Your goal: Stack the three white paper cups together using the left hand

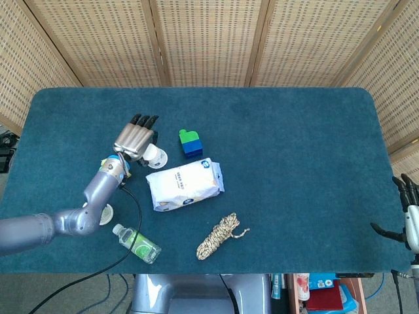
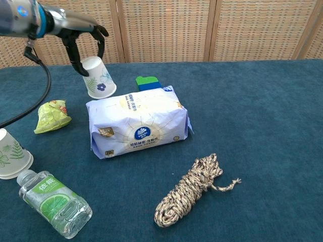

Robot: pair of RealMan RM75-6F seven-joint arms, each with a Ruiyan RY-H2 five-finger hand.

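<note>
My left hand (image 1: pixel 134 137) (image 2: pixel 83 43) grips a white paper cup (image 2: pixel 96 76) (image 1: pixel 155 156) with a flower print by its base. It holds the cup tilted in the air, mouth down and to the right, above the far left corner of the tissue pack (image 2: pixel 137 121). A second white paper cup (image 2: pixel 11 156) (image 1: pixel 105 212) with a leaf print stands upside down near the front left, beside the bottle. A third cup is nested under it, its rim showing below. My right hand (image 1: pixel 407 212) hangs off the table's right edge, fingers apart and empty.
A green and blue block (image 2: pixel 147 82) (image 1: pixel 190 142) stands behind the tissue pack (image 1: pixel 184 184). A yellow-green snack packet (image 2: pixel 52 115) lies to its left. A plastic bottle (image 2: pixel 53 204) (image 1: pixel 136 242) lies at the front left, a rope coil (image 2: pixel 194 189) (image 1: pixel 221 237) at the front centre.
</note>
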